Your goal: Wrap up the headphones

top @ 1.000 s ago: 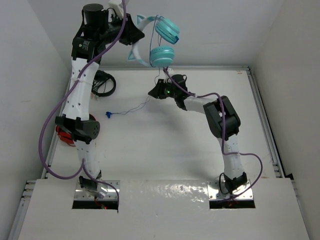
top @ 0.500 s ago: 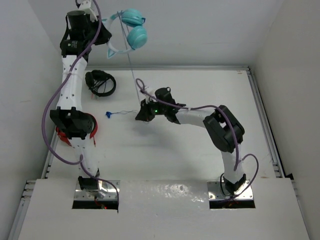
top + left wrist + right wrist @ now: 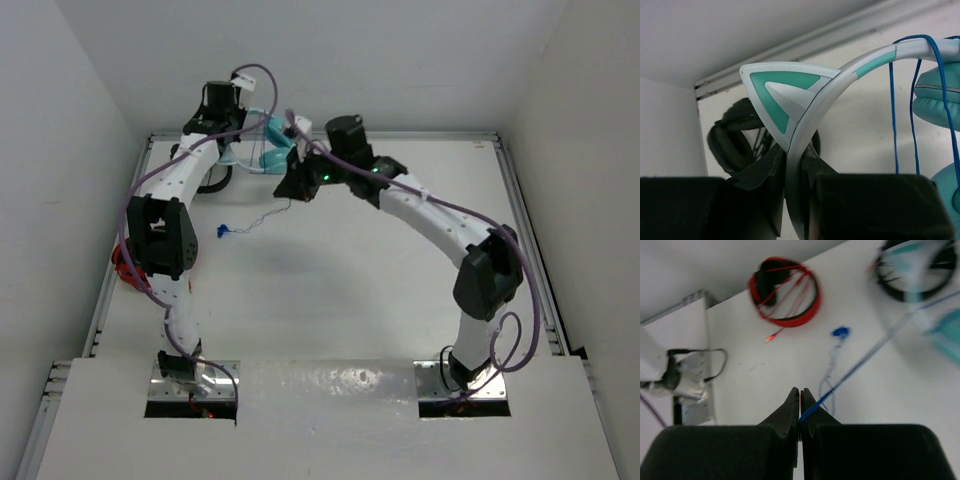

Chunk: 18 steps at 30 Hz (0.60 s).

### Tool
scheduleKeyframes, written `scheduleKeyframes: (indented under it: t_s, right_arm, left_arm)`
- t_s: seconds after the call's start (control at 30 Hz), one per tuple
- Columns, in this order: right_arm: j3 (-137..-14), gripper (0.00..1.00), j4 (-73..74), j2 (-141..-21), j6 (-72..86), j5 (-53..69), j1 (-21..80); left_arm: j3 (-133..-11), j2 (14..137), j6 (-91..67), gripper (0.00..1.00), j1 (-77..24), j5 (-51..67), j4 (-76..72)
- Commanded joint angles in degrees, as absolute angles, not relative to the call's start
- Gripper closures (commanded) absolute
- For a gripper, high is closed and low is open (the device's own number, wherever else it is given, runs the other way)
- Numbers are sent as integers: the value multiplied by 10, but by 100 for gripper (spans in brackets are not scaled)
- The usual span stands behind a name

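Note:
The teal headphones [image 3: 273,148] hang at the back left, well above the table. My left gripper [image 3: 246,124] is shut on their pale headband [image 3: 840,80], just below a cat ear [image 3: 780,95]. The turquoise earcups [image 3: 940,100] show at the right edge of the left wrist view, with the blue cable [image 3: 912,100] looped over the band. My right gripper [image 3: 291,188] is right beside the earcups and is shut on the cable [image 3: 860,365]. The cable's loose end trails over the table to the blue plug [image 3: 220,232], which also shows in the right wrist view [image 3: 840,332].
Black headphones [image 3: 735,145] lie on the table under my left arm near the back left corner. Red headphones [image 3: 787,290] lie at the left edge, half hidden by the left arm [image 3: 155,235] in the top view. A raised rail [image 3: 420,135] borders the table.
My left arm has swung down and brought the headphones from high up to lower above the table's back left. My right gripper has moved back and up to them with the cable.

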State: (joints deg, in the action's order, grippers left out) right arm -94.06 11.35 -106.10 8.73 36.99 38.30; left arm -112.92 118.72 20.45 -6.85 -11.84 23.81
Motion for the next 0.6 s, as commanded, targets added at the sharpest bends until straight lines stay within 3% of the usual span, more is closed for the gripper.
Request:
scheduleKeyframes:
  t_s: [0.0,0.17,0.3,0.57]
  right_arm:
    - [-983,100,203,-1013,54,272,303]
    - [-1025,100,229,-996,8,85,265]
    - [-1051,100,223,-1013,-39,-68,242]
    - [-1129,100,197,-1065,-4,-43,199]
  left_arm:
    - [-1136,1113,310,100,-71,-87,161]
    - [-1063,1058,469,100,-125,21,242]
    - [-1079,1049,509,100,-150,113,366]
    - [-1142,1035,536,100,-225,153,518]
